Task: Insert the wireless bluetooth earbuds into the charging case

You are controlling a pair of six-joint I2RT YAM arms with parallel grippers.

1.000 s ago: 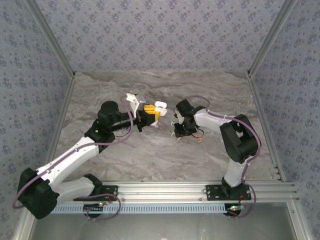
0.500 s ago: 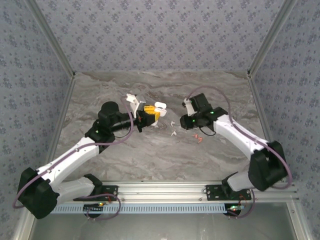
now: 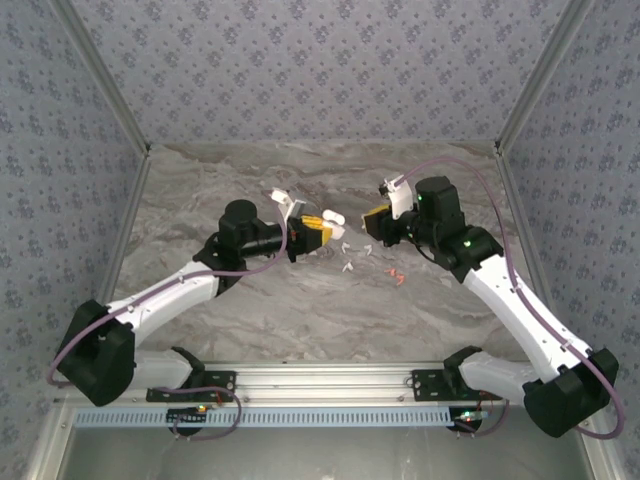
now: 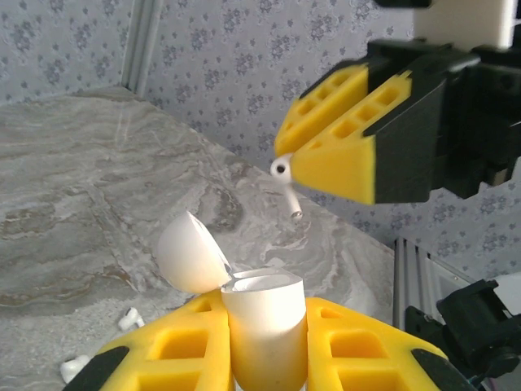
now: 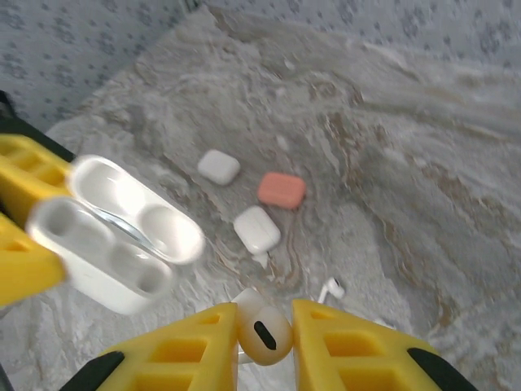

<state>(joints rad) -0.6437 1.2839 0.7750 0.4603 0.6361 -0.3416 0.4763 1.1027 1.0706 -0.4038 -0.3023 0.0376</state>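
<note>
Over the worktop (image 3: 300, 300), from above, the left end effector (image 3: 320, 230) is clamped on the open white charging case (image 3: 331, 216). The right end effector (image 3: 372, 224) faces the case from its right, and loose earbuds (image 3: 348, 267) lie on the case's near side.

From the left wrist, the case (image 4: 262, 326) stands upright between yellow fingers (image 4: 187, 350), its lid (image 4: 189, 252) tipped open. Above the case, the right end effector (image 4: 286, 161) pinches a white earbud (image 4: 284, 181).

From the right wrist, that earbud (image 5: 262, 332) sits gripped between the fingers (image 5: 350, 350). Three shut cases (image 5: 256, 228) lie right of the open case (image 5: 114, 236).
</note>
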